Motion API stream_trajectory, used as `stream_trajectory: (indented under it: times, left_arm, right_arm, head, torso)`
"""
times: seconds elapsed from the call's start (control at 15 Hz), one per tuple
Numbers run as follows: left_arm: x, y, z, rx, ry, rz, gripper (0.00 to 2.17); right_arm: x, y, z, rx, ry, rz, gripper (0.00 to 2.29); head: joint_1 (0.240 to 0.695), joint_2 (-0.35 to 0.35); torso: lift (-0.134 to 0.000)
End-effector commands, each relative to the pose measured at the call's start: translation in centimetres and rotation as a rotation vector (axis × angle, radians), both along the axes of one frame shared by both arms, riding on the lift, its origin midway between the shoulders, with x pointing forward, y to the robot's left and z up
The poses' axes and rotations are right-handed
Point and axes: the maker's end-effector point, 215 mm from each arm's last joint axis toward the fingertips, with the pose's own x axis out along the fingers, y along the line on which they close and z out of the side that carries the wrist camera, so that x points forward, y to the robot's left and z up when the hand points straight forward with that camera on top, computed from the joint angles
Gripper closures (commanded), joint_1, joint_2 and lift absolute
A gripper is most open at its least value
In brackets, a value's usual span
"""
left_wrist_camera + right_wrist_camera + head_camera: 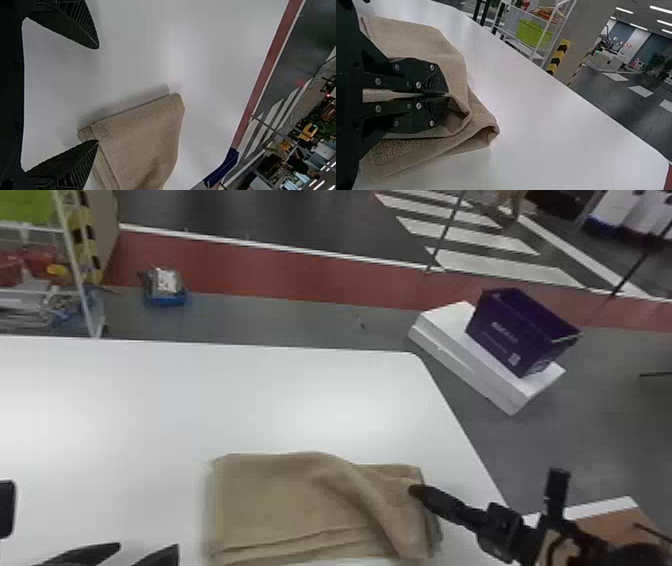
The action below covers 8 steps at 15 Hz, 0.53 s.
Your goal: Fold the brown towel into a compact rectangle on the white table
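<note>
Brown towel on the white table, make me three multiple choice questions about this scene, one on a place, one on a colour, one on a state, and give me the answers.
1. In the head view, where does the right end effector meet the brown towel?
A) left edge
B) right part
C) bottom left corner

2. What colour is the upper box beyond the white table?
A) purple
B) orange
C) yellow

3. How are the left end effector's fingers?
A) pressed together
B) clamped on the towel
C) spread apart

1: B, its tip reaches in over the towel's right part.
2: A, its sides are dark purple above a white box.
3: C, the left wrist view shows a wide gap between them.
</note>
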Motion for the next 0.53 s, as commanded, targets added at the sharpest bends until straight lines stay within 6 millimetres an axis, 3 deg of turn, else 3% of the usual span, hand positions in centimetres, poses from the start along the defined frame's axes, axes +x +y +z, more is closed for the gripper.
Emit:
stream_trajectory:
  times: [0.0, 0.13, 0.4, 0.47]
  left_arm:
    - [0.2, 0.0, 0.0, -0.001, -0.001, 0.003, 0.04]
    - [0.3, 0.1, 0.0, 0.001, -0.001, 0.005, 0.04]
    - [0.4, 0.2, -0.2, 0.0, 0.0, 0.006, 0.04]
    - [0.4, 0.3, -0.2, 0.001, 0.0, 0.008, 0.04]
  right_arm:
    - [0.0, -0.1, 1.2, -0.031, -0.047, -0.003, 1.24]
    - [0.8, -1.5, 3.8, -0.117, -0.159, -0.027, 1.24]
    - [2.1, -3.3, 5.6, -0.173, -0.23, -0.049, 1.24]
    - [2.3, -3.4, 5.0, -0.165, -0.2, -0.046, 1.23]
  head:
    - [0.695, -0.35]
    - [0.695, -0.35]
    - [0.695, -0.35]
    - [0.695, -0.35]
  torso:
    - [-0.123]
    - [-0.123]
    - [-0.123]
    - [-0.123]
